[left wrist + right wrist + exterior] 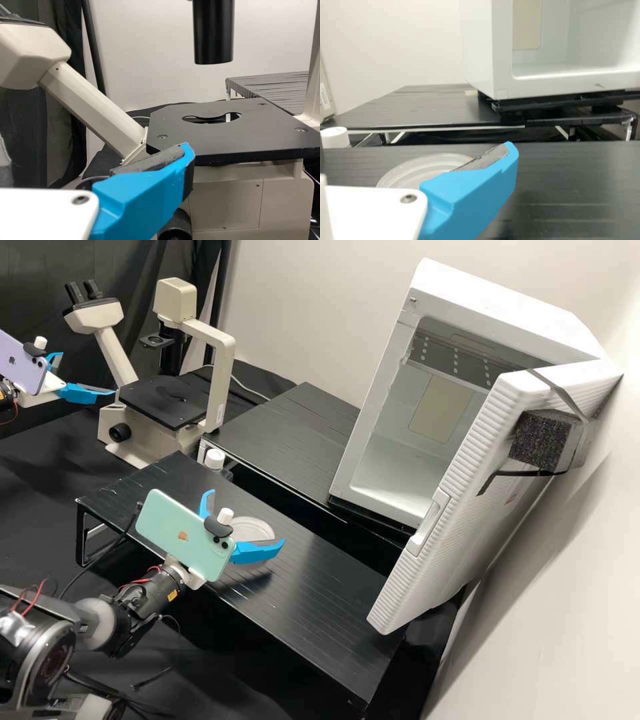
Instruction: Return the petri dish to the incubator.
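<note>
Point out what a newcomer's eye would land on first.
Probably the big white incubator at the right of the high view, its door wide open. Next, the pale green phone near the middle, on the arm whose blue-fingered gripper is at the clear dish. Then the cream microscope, back left.

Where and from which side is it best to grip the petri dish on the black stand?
Grip the petri dish by opposite sides of its rim, the right gripper probably best coming low and level from the near long edge of the black stand: the dish is round, shallow and lies flat.
</note>
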Controlling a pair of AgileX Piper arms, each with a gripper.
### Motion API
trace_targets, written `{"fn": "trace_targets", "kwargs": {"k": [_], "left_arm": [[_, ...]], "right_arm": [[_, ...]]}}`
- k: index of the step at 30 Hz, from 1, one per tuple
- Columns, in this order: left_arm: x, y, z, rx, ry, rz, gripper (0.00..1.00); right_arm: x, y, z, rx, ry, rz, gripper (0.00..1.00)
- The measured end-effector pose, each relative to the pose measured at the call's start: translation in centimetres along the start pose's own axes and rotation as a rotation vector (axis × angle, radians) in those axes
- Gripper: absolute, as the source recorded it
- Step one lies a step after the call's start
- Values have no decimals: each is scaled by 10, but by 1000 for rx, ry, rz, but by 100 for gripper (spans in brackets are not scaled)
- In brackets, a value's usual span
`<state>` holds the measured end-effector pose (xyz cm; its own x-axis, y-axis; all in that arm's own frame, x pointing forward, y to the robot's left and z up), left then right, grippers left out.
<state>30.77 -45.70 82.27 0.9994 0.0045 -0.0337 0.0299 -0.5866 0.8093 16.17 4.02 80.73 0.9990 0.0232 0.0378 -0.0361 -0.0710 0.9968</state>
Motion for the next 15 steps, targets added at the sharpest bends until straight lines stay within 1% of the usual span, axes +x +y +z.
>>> {"fn": "trace_targets", "kwargs": {"k": [3, 4, 5, 6, 7, 8, 15], "left_arm": [[0, 0, 0, 0, 0, 0, 100], [0, 0, 0, 0, 0, 0, 100], [0, 0, 0, 0, 0, 0, 100], [0, 0, 0, 0, 0, 0, 100], [0, 0, 0, 0, 0, 0, 100], [0, 0, 0, 0, 0, 0, 100], [0, 0, 0, 0, 0, 0, 100]], "right_arm": [[-3, -4, 0, 6, -29, -32, 100], [-3, -5, 0, -3, -37, -41, 100], [-4, -7, -1, -3, -47, -48, 100], [-5, -9, -1, -2, -58, -53, 100], [-5, -12, -1, 6, -73, -60, 100], [-6, -15, -1, 4, -86, -69, 100], [-7, -34, -1, -47, -140, -41, 100]]}}
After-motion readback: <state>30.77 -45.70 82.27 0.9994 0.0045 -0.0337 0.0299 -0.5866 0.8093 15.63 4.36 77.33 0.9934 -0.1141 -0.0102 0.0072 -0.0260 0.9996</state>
